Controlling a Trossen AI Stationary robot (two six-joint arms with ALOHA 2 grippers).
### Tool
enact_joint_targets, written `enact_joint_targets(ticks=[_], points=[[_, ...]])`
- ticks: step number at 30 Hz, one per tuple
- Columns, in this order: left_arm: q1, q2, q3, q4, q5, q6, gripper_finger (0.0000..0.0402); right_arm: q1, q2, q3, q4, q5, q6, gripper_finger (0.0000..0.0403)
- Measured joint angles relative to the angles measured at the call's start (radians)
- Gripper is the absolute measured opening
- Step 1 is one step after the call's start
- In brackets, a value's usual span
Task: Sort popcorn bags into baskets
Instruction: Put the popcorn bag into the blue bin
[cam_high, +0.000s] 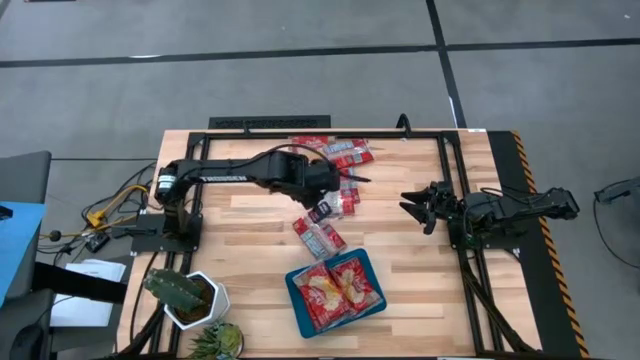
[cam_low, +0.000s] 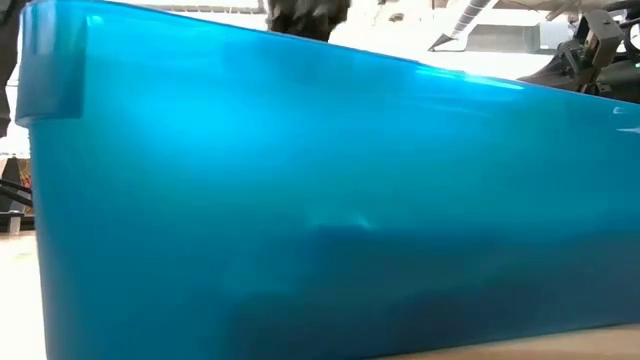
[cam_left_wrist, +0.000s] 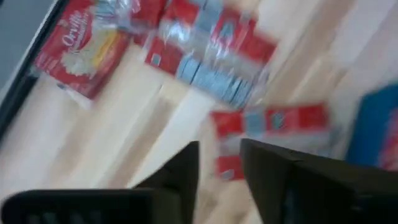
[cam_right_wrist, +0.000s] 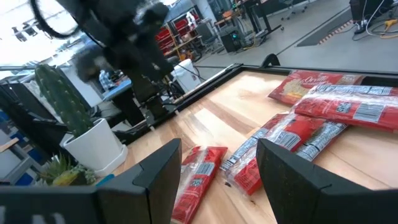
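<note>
The popcorn bags (cam_high: 330, 152) lie in a loose bunch near the far edge of the wooden table (cam_high: 250, 250), with a few more trailing toward the middle (cam_high: 318, 236). Two wide bags with yellow pictures (cam_high: 338, 290) already lie flat inside the blue basket (cam_high: 296, 283), which sits near the front edge of the table. Up close in the low view, the basket's blue wall fills almost everything.

My left gripper (cam_high: 328, 200) hangs high over the bags in the middle of the table. My two dark fingers (cam_left_wrist: 180, 174) stand a little apart with a small gap between them, and nothing sits in that gap. A narrow red bag with silver marks (cam_left_wrist: 267, 121) lies on the wood well below my fingertips (it looks blurry). My left arm (cam_high: 235, 170) reaches out long from its base across the table toward the middle.

My right gripper (cam_high: 418, 205) waits off to the right side, fingers (cam_right_wrist: 158, 171) spread wide and holding nothing, pointing toward the bags.

A white pot with a cactus (cam_high: 185, 295) stands at the front left corner
</note>
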Motion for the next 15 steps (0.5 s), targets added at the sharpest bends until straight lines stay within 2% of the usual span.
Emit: enact_joint_targets(ticks=[4,7,11,15], points=[[-0.001,-0.002,-0.122,0.076,0.101,0.286,0.0175,0.0,0.0,0.0,0.0,0.0,-0.011,0.0234],[-0.002,0.002,-0.207,0.164,0.113,0.459,0.0206,0.0,0.0,0.0,0.001,0.0,-0.032,0.0234],[0.011,0.0,-0.3,0.331,0.109,0.656,0.022,0.0,0.0,0.0,0.001,0.002,-0.033,0.0234],[0.033,0.0,-0.358,0.463,0.204,0.745,0.0221,0.0,0.0,0.0,0.002,0.002,-0.033,0.0234]])
